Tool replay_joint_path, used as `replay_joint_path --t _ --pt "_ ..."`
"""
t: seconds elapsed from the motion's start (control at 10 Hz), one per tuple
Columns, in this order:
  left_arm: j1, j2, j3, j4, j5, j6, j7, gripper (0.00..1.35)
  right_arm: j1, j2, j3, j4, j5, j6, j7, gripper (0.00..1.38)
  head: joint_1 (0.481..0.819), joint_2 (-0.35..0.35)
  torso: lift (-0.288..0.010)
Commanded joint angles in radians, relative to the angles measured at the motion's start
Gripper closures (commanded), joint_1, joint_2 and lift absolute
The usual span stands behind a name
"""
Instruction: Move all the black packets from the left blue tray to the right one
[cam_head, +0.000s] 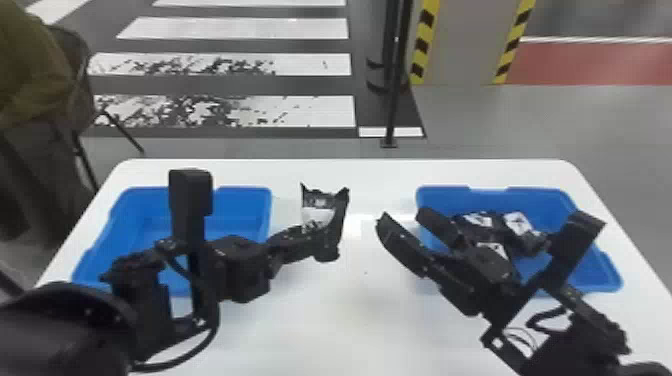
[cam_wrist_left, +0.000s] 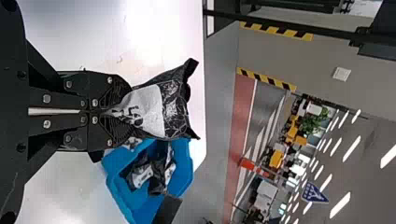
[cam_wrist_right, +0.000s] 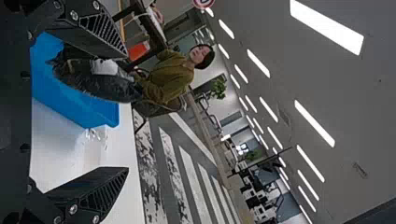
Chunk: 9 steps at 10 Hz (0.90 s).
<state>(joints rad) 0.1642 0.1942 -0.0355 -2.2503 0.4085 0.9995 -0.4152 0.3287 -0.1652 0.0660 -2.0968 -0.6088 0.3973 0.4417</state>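
Looks to me like a big indoor hall, part mock street, part office: crosswalk at eleven o'clock past the white table, striped-edged pillar at one, red floor at two, traffic cone, road sign, what look like desks, a leafy plant, rows of ceiling lights.

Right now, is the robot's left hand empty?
No, the left gripper has its fingers closed on one end of a black packet with a white label.

Ceiling lights shine above a striped grey floor.
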Motion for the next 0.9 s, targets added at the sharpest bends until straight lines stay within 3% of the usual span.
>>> replay_joint_path --t 0.0,0.4,0.6,0.8 --pt "0.000 0.002 -0.038 -0.002 0.030 -0.003 -0.002 1.21 -0.037 -0.011 0.038 0.027 -0.037 0.000 0.000 0.16 0.695 0.007 -0.140" --pt "-0.019 0.008 -0.116 -0.002 0.098 -0.013 -0.004 1.21 -0.103 -0.025 0.088 0.090 -0.075 0.005 0.000 0.22 0.695 -0.025 -0.140" --pt "-0.022 0.010 -0.118 0.001 0.104 -0.013 -0.004 1.21 -0.113 -0.027 0.094 0.098 -0.077 0.005 0.000 1.21 0.695 -0.035 -0.140" --pt "-0.019 0.008 -0.110 0.001 0.116 -0.015 -0.002 1.20 -0.108 -0.027 0.094 0.098 -0.083 0.003 0.000 1.28 0.695 -0.035 -0.140"
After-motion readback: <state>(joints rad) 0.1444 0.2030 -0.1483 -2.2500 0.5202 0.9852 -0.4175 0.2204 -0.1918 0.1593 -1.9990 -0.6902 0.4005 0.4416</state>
